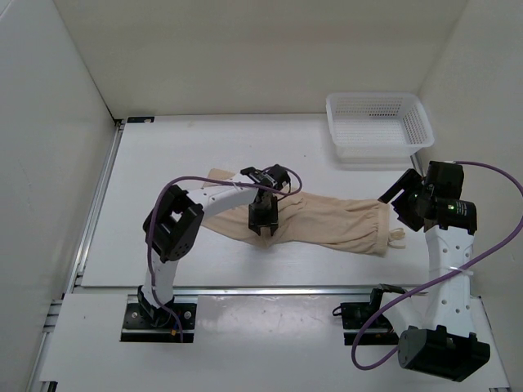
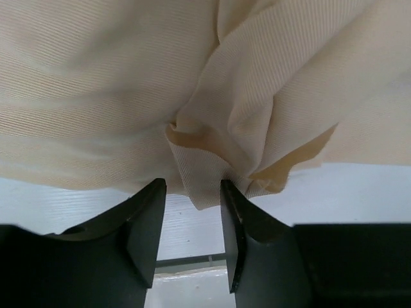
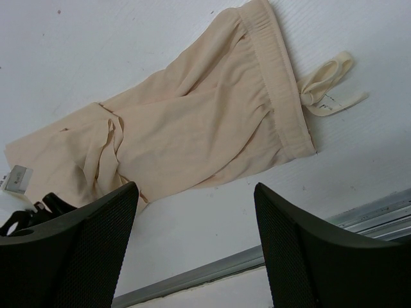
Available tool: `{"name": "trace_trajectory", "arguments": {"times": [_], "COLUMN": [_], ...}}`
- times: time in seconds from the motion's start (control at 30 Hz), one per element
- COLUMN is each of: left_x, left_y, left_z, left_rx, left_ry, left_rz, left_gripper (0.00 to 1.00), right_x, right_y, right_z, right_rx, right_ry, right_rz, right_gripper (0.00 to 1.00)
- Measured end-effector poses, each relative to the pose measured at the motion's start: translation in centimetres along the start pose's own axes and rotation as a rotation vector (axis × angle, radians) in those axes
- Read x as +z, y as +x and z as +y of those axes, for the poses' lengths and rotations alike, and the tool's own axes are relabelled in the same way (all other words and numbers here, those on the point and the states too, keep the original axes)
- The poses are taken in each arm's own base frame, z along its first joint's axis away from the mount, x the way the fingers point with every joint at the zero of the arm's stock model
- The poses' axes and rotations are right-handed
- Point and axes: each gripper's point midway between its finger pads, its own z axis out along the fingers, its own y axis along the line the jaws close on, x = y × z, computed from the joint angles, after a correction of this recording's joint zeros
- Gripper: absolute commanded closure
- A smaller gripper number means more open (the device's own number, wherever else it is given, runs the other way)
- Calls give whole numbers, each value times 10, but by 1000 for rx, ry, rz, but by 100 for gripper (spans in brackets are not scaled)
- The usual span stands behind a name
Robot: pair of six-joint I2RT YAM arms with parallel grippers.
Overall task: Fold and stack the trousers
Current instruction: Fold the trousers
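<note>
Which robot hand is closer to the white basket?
Right. The right gripper hovers just in front of the basket, near one end of the trousers; the left gripper is farther away, at their middle.

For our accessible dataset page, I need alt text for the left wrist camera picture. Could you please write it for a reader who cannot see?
A bunched fold of the beige trousers reaches in between the two black jaws of the left gripper, which stand apart, not closed on it. The white table shows below the cloth.
</note>
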Motion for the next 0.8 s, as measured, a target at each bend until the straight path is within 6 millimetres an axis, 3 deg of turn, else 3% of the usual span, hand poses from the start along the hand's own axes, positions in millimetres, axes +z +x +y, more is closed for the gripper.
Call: {"name": "trace_trajectory", "arguments": {"times": [0.13,0.2,0.33,0.6,0.8], "left_x": [2,3,6,-2,-27], "left_y": [3,1,2,-2,1], "left_z": [-5,-9,-12,-28,-72], "left_rx": [6,6,5,52,174], "left_ry": [19,34,46,89,193], "left_rz": [4,-2,9,-10,-53], "left_gripper": [47,50,88,90,87], "right_x": [0,0,0,0,0], "right_y": [0,0,0,0,0], "right_z": [0,0,0,0,0], "right_rx": [0,0,0,0,0], "right_ry": [-1,-1,-1,-3,-3], "right_rz": [0,0,0,1,1], "right_gripper": [22,22,22,22,22]}}
